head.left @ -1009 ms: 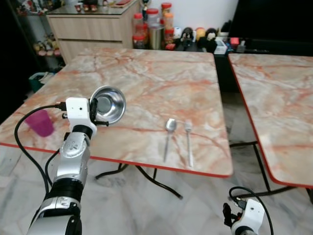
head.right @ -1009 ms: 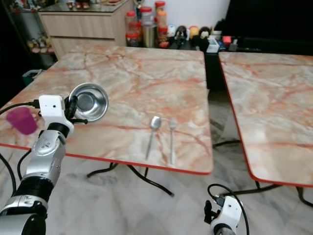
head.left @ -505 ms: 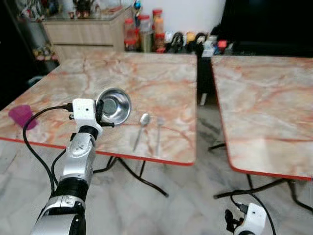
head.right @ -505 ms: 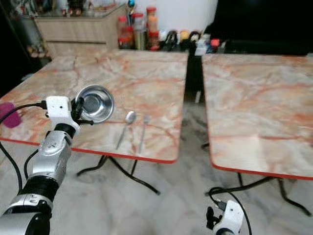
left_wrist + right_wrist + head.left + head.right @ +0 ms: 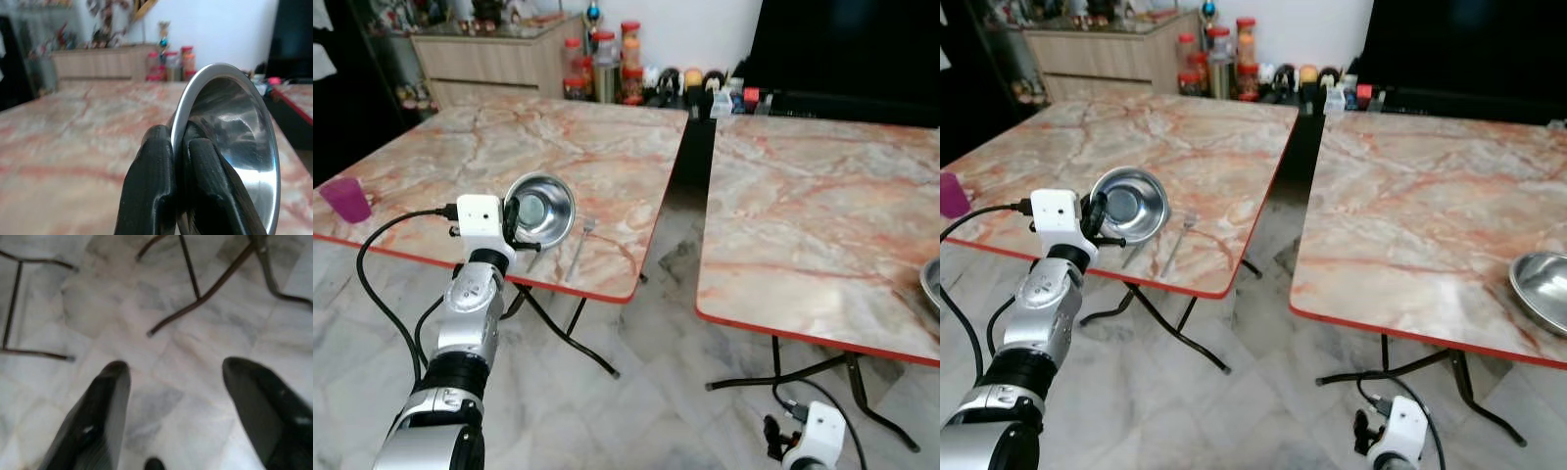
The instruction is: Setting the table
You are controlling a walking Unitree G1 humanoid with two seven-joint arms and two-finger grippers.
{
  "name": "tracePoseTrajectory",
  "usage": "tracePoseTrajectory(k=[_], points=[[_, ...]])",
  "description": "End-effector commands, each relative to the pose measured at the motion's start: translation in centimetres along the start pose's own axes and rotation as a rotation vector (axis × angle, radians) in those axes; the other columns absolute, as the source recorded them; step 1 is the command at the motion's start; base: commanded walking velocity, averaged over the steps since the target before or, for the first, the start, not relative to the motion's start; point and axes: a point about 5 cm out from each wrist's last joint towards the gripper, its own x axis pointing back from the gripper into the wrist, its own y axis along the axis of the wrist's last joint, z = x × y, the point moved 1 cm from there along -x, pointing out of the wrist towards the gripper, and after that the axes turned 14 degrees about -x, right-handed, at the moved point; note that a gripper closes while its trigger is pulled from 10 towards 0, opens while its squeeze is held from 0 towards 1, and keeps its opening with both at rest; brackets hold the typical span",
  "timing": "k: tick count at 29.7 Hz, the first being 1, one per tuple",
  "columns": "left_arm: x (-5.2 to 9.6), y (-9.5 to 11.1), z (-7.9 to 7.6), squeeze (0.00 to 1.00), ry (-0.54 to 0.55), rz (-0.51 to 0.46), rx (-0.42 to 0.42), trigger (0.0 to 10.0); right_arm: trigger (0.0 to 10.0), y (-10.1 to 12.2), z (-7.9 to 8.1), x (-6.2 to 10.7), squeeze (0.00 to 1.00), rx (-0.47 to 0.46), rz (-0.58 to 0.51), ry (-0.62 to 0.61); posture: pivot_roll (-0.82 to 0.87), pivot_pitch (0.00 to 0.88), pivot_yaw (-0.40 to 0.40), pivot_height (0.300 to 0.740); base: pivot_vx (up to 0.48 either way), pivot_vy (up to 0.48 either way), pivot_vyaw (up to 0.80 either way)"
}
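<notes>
Cutlery [image 5: 579, 245] lies on the left surface [image 5: 607, 157], a second bowl [image 5: 1542, 289] at right frame edge on the right surface; placing remains. Left tool [image 5: 178, 161] is clamped on the bowl [image 5: 540, 208] rim, held tilted mid-left. Right tool [image 5: 176, 406] hangs spread wide above the floor

Even, bright indoor light falls on the marble bench [image 5: 607, 147], which shows a soft sheen. The steel bowl [image 5: 234, 147] carries white glare streaks. Left wrist background is out of focus; the bench top looks soft and blurred, and the far-left corner is dark.
</notes>
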Motion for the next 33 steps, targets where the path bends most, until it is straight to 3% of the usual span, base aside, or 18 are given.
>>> tracePoseTrajectory(k=[1,33], points=[[-0.17,0.21,0.41,0.0,0.013,-0.006,0.005,10.0,10.0,-0.16,0.51,-0.07,0.0,-0.015,0.003,0.008,0.03,0.0,-0.002,0.736,0.0,-0.334,0.0],[-0.42,0.4,-0.39,0.0,-0.025,-0.016,0.018,10.0,10.0,-0.75,0.34,0.22,0.0,-0.028,0.003,0.017,0.02,0.0,0.002,0.736,0.0,-0.322,0.0]])
